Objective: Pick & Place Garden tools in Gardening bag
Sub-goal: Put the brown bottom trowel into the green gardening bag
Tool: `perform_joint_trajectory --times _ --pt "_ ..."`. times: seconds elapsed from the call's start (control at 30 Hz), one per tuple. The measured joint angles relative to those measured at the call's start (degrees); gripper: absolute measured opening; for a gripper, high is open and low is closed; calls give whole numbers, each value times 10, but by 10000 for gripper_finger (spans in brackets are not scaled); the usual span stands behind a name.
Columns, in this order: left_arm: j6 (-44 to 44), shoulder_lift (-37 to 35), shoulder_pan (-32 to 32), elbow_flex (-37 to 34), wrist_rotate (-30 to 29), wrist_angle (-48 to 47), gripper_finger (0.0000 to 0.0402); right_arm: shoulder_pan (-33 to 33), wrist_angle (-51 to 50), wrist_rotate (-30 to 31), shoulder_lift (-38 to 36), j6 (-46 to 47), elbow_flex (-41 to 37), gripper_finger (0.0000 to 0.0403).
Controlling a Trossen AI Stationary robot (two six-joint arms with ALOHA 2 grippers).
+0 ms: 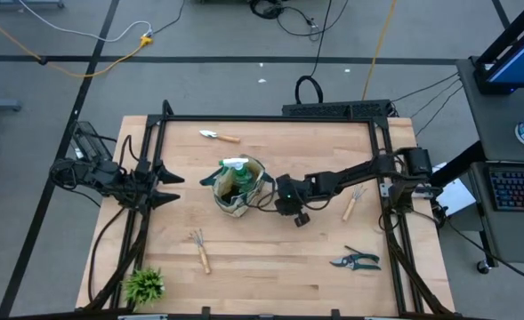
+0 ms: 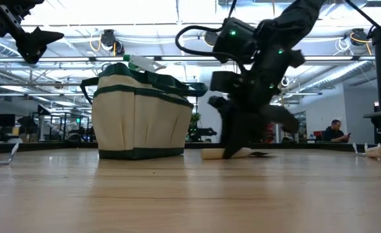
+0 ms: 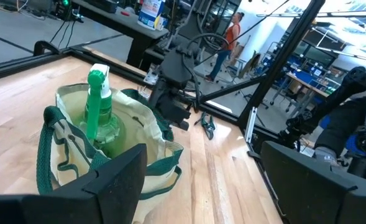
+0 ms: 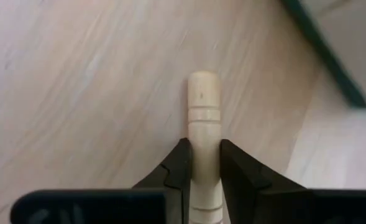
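Workshop floor with trailing cables surrounds a pale wooden worktop [image 1: 270, 267] bounded by a dark frame.

Progress: the gardening bag [image 1: 237, 187] stands upright near the middle of the worktop, and a green spray bottle [image 3: 99, 109] already stands inside it, head above the rim. Whether anything else lies in the bag cannot be told.

Outstanding — four tools are seen loose on the wood. A trowel [image 1: 218, 136] lies beyond the bag towards the far edge; a pronged rake [image 1: 199, 249] lies in front of the bag on the left-arm side; a second rake [image 1: 353, 203] lies near the right arm's base; pruning shears [image 1: 357, 260] lie near the front right corner. A small leafy plant [image 1: 144, 284] sits at the front left corner and is not part of the job.

Right end effector [image 4: 202, 163] is down at the worktop just beside the bag, its fingers closed against a wooden tool handle [image 4: 204, 106] that lies flat on the surface; the tool's head is hidden.

Left end effector [image 1: 165, 187] hovers at the left side, well apart from the bag, fingers spread wide and holding nothing.

Clearance: judged adequate. The bag mouth is open, but the bottle and the bag's green handles crowd it, so a drop should favour the free side.
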Motion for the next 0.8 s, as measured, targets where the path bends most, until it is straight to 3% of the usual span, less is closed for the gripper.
perform_joint_trajectory --times 0.37,0.6,0.8 --pt "-15 0 0 0 0 15 324 54 -172 0 -104 124 -4 52" --pt "-45 0 0 0 0 15 324 78 -197 -4 -154 201 -3 51" --pt "-39 0 0 0 0 14 324 67 -148 -121 -192 328 -2 51"
